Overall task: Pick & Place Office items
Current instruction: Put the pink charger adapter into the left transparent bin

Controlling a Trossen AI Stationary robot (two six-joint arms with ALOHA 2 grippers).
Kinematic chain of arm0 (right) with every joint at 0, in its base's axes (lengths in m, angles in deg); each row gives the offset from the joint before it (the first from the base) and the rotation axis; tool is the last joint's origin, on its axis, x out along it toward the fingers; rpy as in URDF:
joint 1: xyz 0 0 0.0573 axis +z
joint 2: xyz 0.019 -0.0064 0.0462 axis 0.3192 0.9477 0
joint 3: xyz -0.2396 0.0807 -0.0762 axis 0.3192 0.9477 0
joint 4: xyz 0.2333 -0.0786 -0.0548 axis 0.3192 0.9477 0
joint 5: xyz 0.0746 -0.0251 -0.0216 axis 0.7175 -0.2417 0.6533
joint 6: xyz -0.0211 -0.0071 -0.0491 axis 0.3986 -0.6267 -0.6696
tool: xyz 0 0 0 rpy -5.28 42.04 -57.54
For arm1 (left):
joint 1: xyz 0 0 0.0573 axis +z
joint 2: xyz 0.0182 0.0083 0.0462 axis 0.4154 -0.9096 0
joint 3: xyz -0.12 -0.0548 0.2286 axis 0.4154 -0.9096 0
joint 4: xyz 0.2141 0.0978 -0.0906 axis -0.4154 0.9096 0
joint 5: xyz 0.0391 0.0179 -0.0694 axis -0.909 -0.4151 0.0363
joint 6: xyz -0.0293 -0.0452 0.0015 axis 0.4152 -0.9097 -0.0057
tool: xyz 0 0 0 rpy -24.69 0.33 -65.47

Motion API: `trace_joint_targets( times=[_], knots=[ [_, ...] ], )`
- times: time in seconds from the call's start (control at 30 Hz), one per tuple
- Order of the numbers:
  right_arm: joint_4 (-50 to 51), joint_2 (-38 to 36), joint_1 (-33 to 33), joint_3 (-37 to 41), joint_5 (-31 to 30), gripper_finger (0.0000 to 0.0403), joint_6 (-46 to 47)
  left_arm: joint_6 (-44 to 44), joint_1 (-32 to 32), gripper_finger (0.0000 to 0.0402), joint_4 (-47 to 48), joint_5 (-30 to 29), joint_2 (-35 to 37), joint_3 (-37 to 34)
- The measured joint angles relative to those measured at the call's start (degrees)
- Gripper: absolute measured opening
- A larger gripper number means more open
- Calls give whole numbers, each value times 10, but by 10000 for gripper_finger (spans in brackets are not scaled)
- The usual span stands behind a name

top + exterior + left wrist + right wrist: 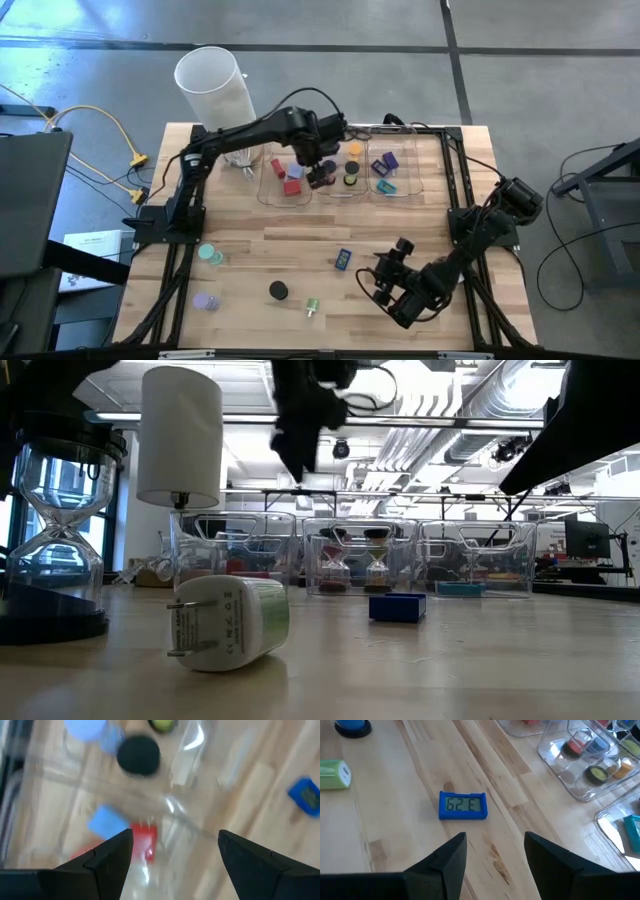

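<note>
Wooden desk (300,250) carrying three clear trays in a row along its far side: left tray (285,178), middle tray (345,170), right tray (395,172). Left tray holds red blocks (290,186) and a blue piece; middle tray holds an orange cap (354,149) and a dark disc with a yellow-green top (351,180); right tray holds a purple piece (390,159) and a teal piece (386,185). Loose on the desk: a small blue clock with a display (343,259), a black disc (278,291), a green and white plug-shaped piece (312,307), a teal cap (210,254) and a lavender cap (205,300), the last two near the left edge. A big white translucent cylinder (213,88) stands at the far left corner. Left end effector (318,172) hangs over the boundary between the left and middle trays, fingers apart, nothing between them; its wrist view looks down on red and blue pieces and a black disc through clear plastic. Right end effector (385,283) sits low over the near right part of the desk, fingers apart and empty, pointed toward the blue clock, near it but not touching.
</note>
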Motion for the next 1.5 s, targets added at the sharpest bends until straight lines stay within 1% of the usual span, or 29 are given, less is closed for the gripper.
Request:
trace_joint_targets(
  times=[0.2,0.37,0.5,0.77,0.9,0.97,1.0,1.17,1.27,1.4,1.5],
  knots=[
    [-1,0,2,0,0,188,0,-47,-46,285,89,0,41,0],
    [-4,0,2,0,0,188,4,-54,-93,285,89,21,63,0],
    [-16,0,2,0,8,188,4,-51,-130,285,88,33,64,-1],
    [-21,-10,2,0,64,188,7,-52,-194,285,88,34,59,-1],
    [-4,-29,2,0,89,188,34,-52,-223,285,88,34,60,-1],
    [7,-37,2,0,120,188,51,-50,-235,285,88,34,60,-1],
    [13,-40,2,0,145,188,60,-50,-241,285,88,34,60,-1],
    [57,-54,2,0,332,188,113,-38,-268,285,88,34,60,-1],
    [83,-58,2,0,419,188,143,-24,-281,285,88,34,60,-1],
    [97,-59,4,0,497,188,172,-17,-293,285,88,34,60,-1],
    [99,-59,15,0,520,188,197,-17,-299,285,88,34,60,-1]
  ],
)
